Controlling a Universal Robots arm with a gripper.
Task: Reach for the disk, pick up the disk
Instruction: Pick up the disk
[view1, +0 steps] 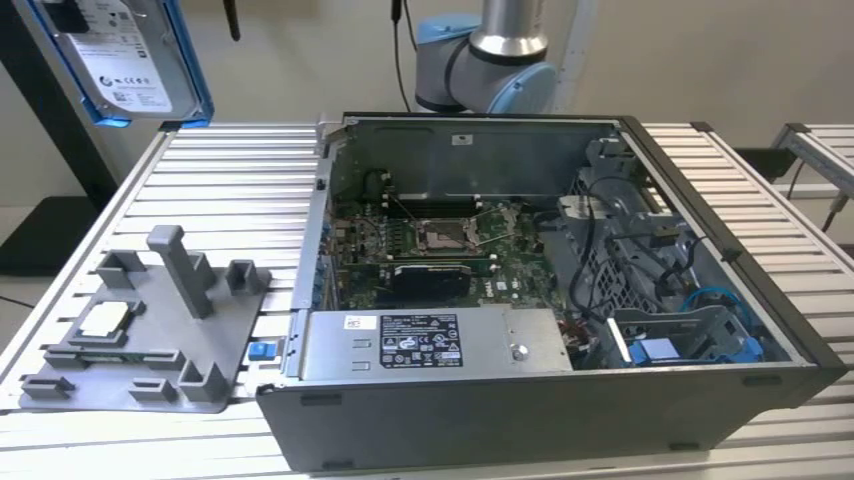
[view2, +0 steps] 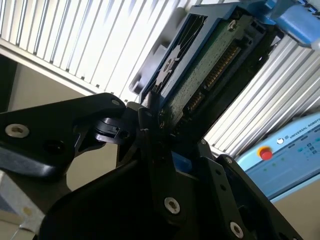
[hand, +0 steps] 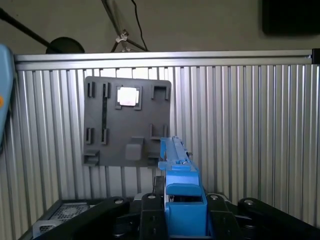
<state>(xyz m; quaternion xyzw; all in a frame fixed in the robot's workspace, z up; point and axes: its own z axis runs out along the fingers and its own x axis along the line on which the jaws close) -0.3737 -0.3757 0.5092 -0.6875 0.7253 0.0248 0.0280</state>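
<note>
Lab: aluminium bench (view1: 214, 200), opened computer (view1: 534, 425)

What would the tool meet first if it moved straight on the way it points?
The tool, shut on the blue-framed silver disk, seems aimed at the grey plastic fixture plate or the ribbed metal table beside it; depth is unclear.
</note>
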